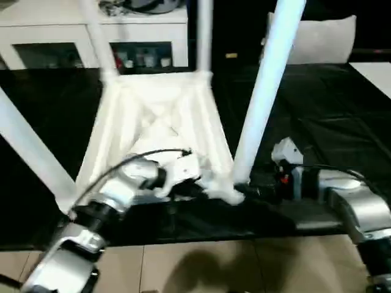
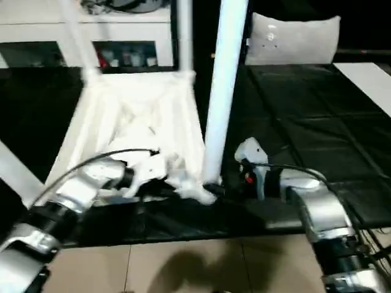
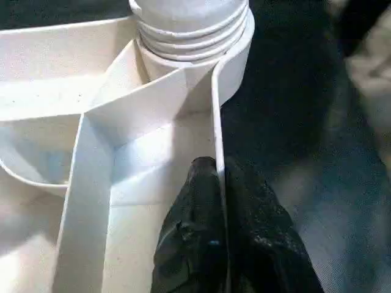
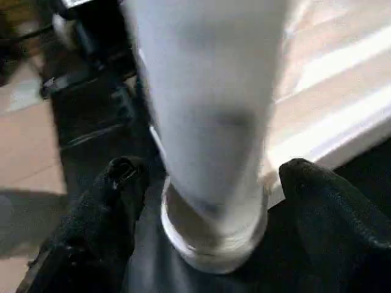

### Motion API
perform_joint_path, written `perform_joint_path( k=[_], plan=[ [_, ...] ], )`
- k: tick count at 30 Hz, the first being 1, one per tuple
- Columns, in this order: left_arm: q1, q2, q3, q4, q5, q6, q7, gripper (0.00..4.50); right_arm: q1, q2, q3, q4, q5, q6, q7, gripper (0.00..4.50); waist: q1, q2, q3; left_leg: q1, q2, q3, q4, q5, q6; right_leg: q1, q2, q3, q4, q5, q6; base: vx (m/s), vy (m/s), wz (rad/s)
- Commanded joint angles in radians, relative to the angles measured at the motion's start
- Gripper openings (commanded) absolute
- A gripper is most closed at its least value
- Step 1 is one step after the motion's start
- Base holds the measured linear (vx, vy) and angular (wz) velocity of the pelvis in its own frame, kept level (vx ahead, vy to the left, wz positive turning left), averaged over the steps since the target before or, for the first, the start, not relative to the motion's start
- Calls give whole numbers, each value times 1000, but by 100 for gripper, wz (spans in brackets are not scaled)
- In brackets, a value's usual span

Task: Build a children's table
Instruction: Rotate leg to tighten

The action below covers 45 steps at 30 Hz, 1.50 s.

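The children's table lies upside down on the black work table, its white ribbed tabletop (image 1: 160,116) facing up. Legs stand in its corner sockets: two at the far corners (image 1: 204,36) (image 1: 99,43), one at the near left (image 1: 30,152) and one at the near right (image 1: 263,91). My left gripper (image 3: 217,171) is shut on the thin rim wall (image 3: 215,110) just beside the near-right socket, where the leg's threads (image 3: 190,27) show above the socket. My right gripper (image 4: 211,174) is open, one finger on either side of that leg's base (image 4: 214,232), slightly apart from it.
A white cabinet with glass doors (image 1: 91,33) stands behind the work table (image 1: 342,122). A white cushion (image 1: 317,39) lies at the back right, and a white sheet (image 1: 376,73) at the right edge. Tiled floor (image 1: 214,268) runs along the table's near edge.
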State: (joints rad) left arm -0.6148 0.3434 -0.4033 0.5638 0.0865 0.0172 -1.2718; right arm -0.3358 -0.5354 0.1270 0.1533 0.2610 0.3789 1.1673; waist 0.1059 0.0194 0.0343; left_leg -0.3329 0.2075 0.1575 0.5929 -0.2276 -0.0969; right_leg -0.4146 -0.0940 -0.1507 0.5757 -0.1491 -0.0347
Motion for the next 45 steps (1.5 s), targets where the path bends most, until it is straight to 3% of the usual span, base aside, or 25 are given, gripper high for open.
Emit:
perform_joint_path(
  k=[1,4,15,22,26,28,30,33,35,36,38,39,41,45],
  plan=[
    [1,-2,-53,-44,-1,-38,-75,0,-2,-14,10,-23,21,-6,43,347,-2,-16,-62,-14,27,7,-63,-60,114,74,-63,64,-58,-266,-146,0,0,0],
    [-9,38,-86,-40,15,-99,-169,0,-3,-48,53,-42,55,38,151,323,9,-20,-60,-13,28,9,-62,-59,115,73,-62,66,-57,-268,-144,0,0,0],
    [-35,38,-92,-3,-6,-146,-220,0,24,-50,80,-75,91,62,204,222,29,-19,-63,-12,28,8,-63,-49,82,74,-63,67,-55,-279,-124,0,0,0],
    [-15,-17,-39,-42,-45,37,-125,0,45,11,30,-115,139,121,104,207,29,-19,-60,-13,26,10,-63,-56,73,73,-63,66,-63,-314,-112,0,0,0],
    [-5,-70,6,-59,-53,152,5,0,29,95,1,-86,73,145,-105,206,16,-22,-55,-13,12,10,-65,-93,47,74,-60,56,-84,-448,-49,0,0,0],
    [4,-108,35,-77,-54,203,93,0,15,147,-12,-58,23,144,-233,205,-4,-24,-53,-20,7,8,-63,-98,34,74,-57,47,-89,-479,-27,0,0,0],
    [15,-136,48,-98,-37,263,159,0,2,192,-36,-40,-4,179,-347,202,-34,-28,-55,-25,2,5,-61,-101,26,77,-54,39,-95,-498,-3,0,0,0],
    [23,-216,72,-113,9,373,336,0,-25,289,-101,8,-57,219,-593,199,-59,-27,-55,-21,1,7,-58,-97,49,67,-52,40,-101,-493,-18,0,0,0],
    [21,-244,84,-109,15,392,393,0,-31,309,-108,21,-80,212,-655,199,-65,-29,-55,-22,-3,8,-56,-97,60,67,-49,38,-103,-500,-16,0,0,0],
    [16,-277,94,-104,21,411,455,0,-33,342,-124,31,-92,201,-715,199,-62,-28,-55,-15,-3,10,-55,-98,69,63,-50,40,-105,-501,-16,0,0,0],
    [13,-288,95,-100,25,412,475,0,-33,351,-124,33,-96,184,-719,199,-60,-27,-57,-18,0,8,-57,-87,75,65,-49,42,-101,-479,-21,0,0,0],
    [8,-299,90,-90,37,405,498,0,-30,366,-124,37,-103,140,-724,199,-61,-26,-57,-23,2,6,-59,-84,80,68,-51,44,-96,-460,-28,0,0,0],
    [6,-297,88,-96,42,400,495,0,-20,374,-131,28,-87,118,-711,251,-60,-23,-59,-25,6,4,-60,-71,87,71,-51,47,-89,-414,-40,0,0,0],
    [10,-276,79,-108,40,367,460,0,-6,361,-140,-7,-48,103,-650,286,-56,-21,-58,-23,9,5,-61,-72,101,73,-55,52,-84,-373,-68,0,0,0]
  ],
)
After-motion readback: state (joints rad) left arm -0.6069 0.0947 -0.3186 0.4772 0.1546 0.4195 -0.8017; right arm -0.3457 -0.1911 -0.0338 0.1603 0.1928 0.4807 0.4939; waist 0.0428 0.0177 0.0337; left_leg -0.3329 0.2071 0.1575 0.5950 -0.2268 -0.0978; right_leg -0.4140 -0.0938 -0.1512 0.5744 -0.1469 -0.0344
